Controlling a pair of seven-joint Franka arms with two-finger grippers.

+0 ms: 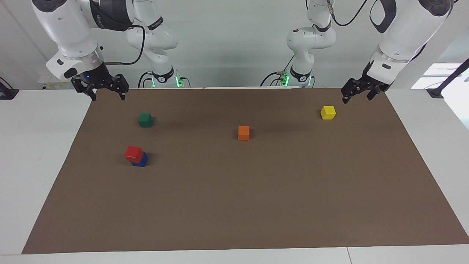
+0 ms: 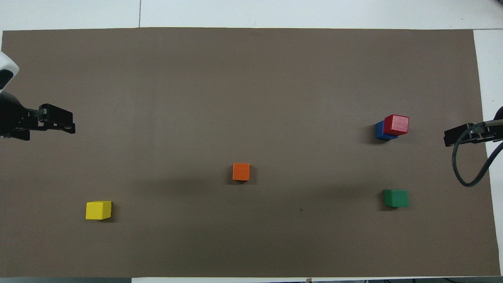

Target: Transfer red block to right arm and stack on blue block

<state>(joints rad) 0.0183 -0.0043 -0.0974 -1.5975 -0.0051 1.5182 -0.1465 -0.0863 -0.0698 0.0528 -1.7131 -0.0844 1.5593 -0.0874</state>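
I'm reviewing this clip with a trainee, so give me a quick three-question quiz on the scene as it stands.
1. True or false: the red block sits on the blue block.
2. Which block lies nearest the robots? A) orange block B) yellow block C) green block
3. Fill in: neither the left gripper nor the right gripper holds a ____.

Key: 1. True; it rests on top, offset so part of the blue shows. 2. B. 3. block; both hang empty over the brown mat at its two ends.
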